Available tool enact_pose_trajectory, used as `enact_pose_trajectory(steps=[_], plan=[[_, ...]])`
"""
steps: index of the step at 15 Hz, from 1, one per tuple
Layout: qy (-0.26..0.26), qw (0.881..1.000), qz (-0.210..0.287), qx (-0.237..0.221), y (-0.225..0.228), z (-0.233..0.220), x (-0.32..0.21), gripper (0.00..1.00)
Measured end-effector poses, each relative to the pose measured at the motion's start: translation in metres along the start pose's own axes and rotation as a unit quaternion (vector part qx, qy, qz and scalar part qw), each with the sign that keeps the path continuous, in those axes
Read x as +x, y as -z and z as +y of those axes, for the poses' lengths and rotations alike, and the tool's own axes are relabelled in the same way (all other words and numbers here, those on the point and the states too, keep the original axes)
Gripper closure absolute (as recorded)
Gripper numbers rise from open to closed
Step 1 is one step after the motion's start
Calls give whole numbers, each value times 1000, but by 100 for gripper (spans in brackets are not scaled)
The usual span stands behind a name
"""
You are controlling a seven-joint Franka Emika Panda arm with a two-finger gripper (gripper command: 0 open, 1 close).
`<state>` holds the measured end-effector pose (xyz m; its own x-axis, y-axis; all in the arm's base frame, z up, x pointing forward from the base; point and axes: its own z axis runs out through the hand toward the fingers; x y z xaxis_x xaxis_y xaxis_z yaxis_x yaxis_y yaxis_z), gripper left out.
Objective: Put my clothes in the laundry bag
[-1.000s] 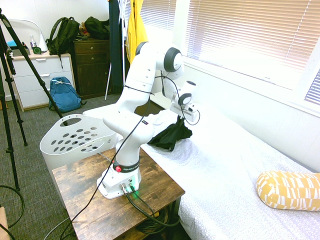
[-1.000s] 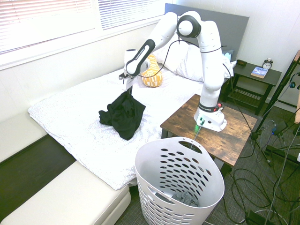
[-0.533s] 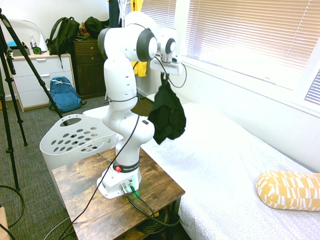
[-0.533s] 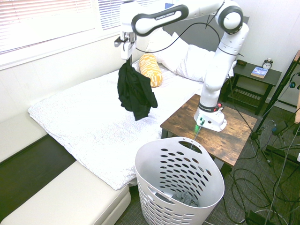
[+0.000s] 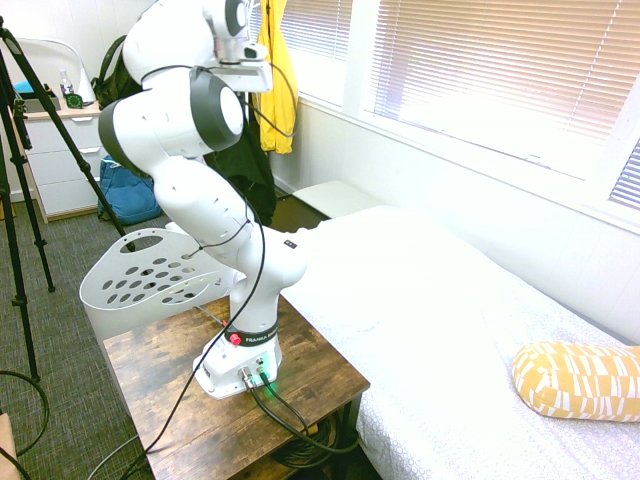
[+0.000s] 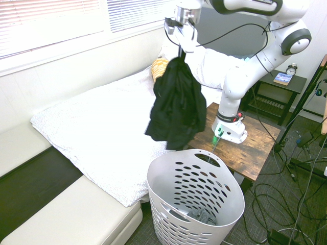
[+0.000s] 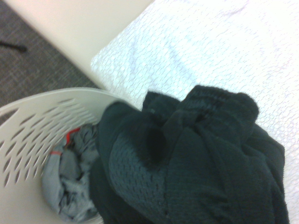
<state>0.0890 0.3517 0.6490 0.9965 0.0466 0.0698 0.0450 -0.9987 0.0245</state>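
My clothes, one black garment (image 6: 176,104), hang from my gripper (image 6: 180,51), which is shut on the top of the fabric. The garment dangles in the air over the bed's near edge, its lower end close above the far rim of the laundry bag (image 6: 196,204), a white holed basket on the floor. In the first exterior view the garment (image 5: 247,160) shows partly behind the arm, beyond the basket (image 5: 150,275). The wrist view looks down on the garment (image 7: 196,163) with the basket (image 7: 28,121) beside and below it. A grey cloth (image 7: 70,182) lies in the basket.
The white bed (image 6: 97,132) lies beside the basket, with a yellow patterned pillow (image 5: 575,380) on it. The arm stands on a wooden side table (image 6: 250,148). A yellow jacket (image 5: 275,60) hangs by the window; a blue backpack (image 5: 130,190) sits on the floor.
The gripper has lifted the black garment off the bed and swung it high across toward the basket. The bed where it lay is now bare.
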Motion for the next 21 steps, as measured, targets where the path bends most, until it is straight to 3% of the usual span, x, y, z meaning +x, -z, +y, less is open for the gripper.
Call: enact_pose_trajectory(steps=[3, 9, 13, 18, 19, 21], plan=[[30, 999, -37, -16, -43, -14, -63, 100], [63, 995, -76, -20, -88, -21, -152, 100], [40, 994, -96, -32, -158, -72, -147, 100], [46, 989, -133, -50, -209, -86, -154, 100], [52, 988, -135, -55, -221, -87, -166, 0], [58, 987, -134, -69, -241, -88, -181, 0]])
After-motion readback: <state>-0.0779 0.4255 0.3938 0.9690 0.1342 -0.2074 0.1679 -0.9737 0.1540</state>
